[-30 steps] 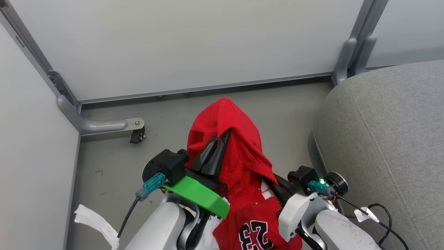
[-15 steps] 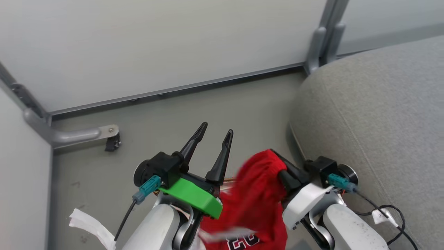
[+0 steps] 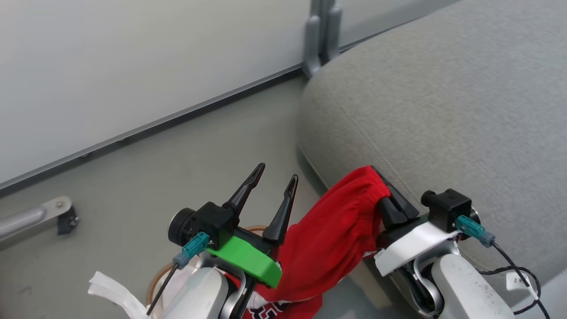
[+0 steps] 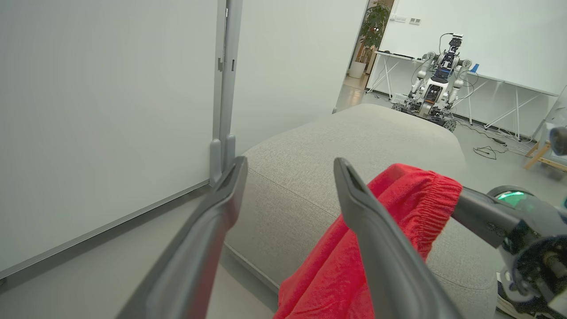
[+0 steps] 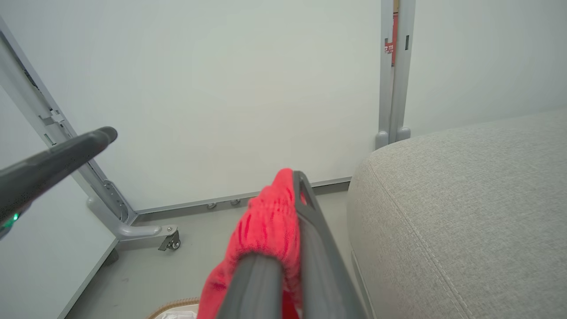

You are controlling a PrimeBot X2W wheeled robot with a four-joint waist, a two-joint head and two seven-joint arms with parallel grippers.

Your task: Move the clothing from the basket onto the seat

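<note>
My right gripper (image 3: 380,176) is shut on the bunched waistband of the red clothing (image 3: 330,241), which hangs from it down toward the basket. It holds the cloth just at the near left edge of the light grey seat (image 3: 443,106). My left gripper (image 3: 277,173) stands open and empty to the left of the cloth. In the left wrist view its fingers (image 4: 376,239) spread wide, with the clothing (image 4: 398,208) and seat (image 4: 354,137) beyond. In the right wrist view the gripper (image 5: 292,177) pinches the clothing (image 5: 266,221). A piece of the basket's brown rim (image 3: 154,277) shows under my left arm.
Pale partition walls on grey posts (image 3: 321,35) stand behind the seat, and a caster foot (image 3: 66,219) sits on the floor at the left. A white liner strip (image 3: 113,288) hangs by my left forearm. Another robot (image 4: 436,84) stands far off past the seat.
My left gripper has opened and let go of the red clothing. The right gripper keeps its hold and has carried the cloth right, up to the seat's edge. The head camera has swung right.
</note>
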